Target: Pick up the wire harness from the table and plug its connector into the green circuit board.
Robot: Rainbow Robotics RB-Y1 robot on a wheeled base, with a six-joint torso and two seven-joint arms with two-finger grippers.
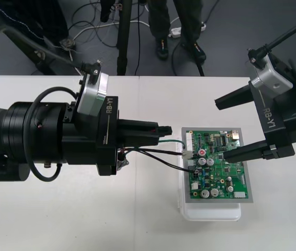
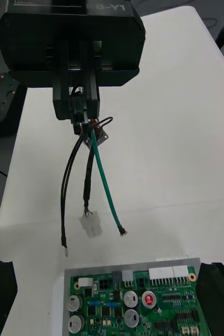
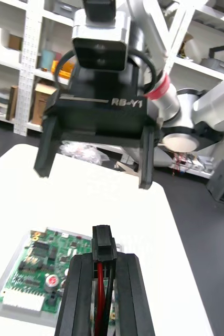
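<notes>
Green circuit board (image 1: 218, 167): one. White base (image 1: 211, 212): one. Wire harness (image 2: 91, 226): one. Grippers: two, left gripper (image 1: 164, 130), right gripper (image 1: 220, 129). Table (image 1: 59, 219): one.

Socket (image 2: 102, 135) of the harness (image 2: 104, 178), largely hidden behind the left gripper (image 2: 77, 113)

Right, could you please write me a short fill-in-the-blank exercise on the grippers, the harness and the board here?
1. The left gripper is ___ on the wire harness.
2. The right gripper hovers over the circuit board with its fingers ___.
3. The circuit board rests on a ___ base.
4. Beside the harness's hanging black wires runs one ___ wire.
Missing words: shut; open; white; green.
</notes>
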